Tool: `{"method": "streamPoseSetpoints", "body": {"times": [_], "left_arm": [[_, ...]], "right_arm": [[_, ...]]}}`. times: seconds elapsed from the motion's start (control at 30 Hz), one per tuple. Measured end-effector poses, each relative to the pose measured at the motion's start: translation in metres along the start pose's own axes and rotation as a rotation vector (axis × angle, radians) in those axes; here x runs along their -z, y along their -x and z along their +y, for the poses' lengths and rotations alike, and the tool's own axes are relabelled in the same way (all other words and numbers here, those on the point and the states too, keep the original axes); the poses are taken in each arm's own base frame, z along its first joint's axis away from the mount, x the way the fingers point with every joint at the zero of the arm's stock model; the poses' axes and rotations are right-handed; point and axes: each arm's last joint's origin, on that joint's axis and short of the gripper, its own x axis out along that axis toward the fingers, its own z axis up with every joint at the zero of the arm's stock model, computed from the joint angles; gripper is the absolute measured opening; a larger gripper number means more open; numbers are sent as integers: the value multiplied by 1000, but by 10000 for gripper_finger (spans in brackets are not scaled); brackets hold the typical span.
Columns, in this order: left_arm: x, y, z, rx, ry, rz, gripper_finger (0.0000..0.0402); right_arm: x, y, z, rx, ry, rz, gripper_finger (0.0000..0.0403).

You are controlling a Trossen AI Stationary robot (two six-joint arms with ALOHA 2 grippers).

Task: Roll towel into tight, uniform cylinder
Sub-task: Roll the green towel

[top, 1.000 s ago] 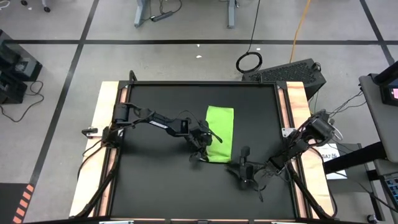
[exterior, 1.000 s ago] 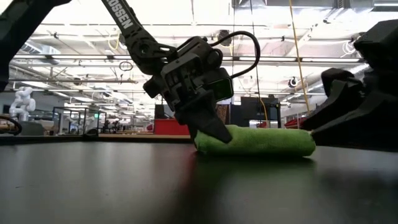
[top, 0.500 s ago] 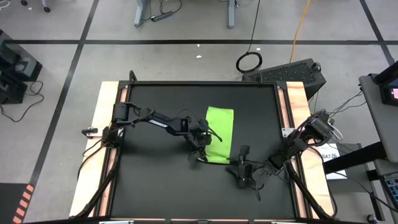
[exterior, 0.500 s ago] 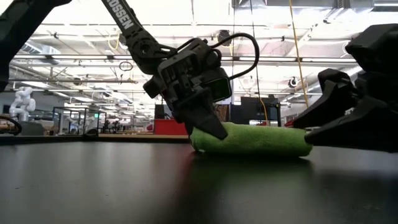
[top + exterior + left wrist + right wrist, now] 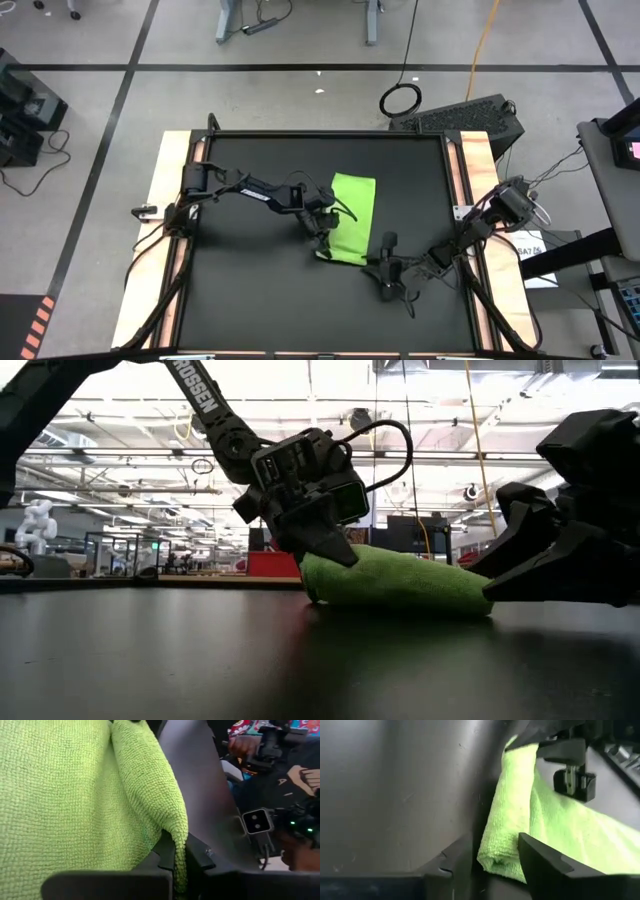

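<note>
My left gripper (image 5: 325, 545), clamped on the towel (image 5: 400, 582) corner, has lifted it. My right gripper (image 5: 385, 268) stands part-open around the other corner; rolling has barely begun.

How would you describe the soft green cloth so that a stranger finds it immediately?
Look at the black table top framed by pale wood. Near its middle, between the two dark grippers, lies a bright lime-green folded terry towel. The left gripper pinches its near corner. It is the only green thing there.

towel (image 5: 351, 216) on table (image 5: 250, 290), left hand (image 5: 322, 238) and right hand (image 5: 383, 268) at its near end
</note>
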Motion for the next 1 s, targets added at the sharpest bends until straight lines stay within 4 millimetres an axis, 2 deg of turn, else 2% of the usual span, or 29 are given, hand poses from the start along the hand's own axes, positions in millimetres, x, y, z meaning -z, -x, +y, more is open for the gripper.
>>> {"method": "streamPoseSetpoints", "body": {"times": [0.27, 0.5, 0.67, 0.8, 1.0], "left_arm": [[0, 0, -1, 52, 0, 10, 11], [0, -1, -1, 27, -4, 6, 11], [0, -1, 0, -12, -16, -3, 15], [1, -3, -1, -35, -37, 1, 54], [0, -3, -4, -54, -102, 5, 162]], "right_arm": [[7, -6, -7, -12, -79, 78, 110], [3, -15, -11, -51, -76, 104, 87], [0, -19, -12, -64, -84, 127, 50], [1, -19, -12, -91, -121, 134, 10], [0, -20, -11, -149, -239, 145, 10]]}}
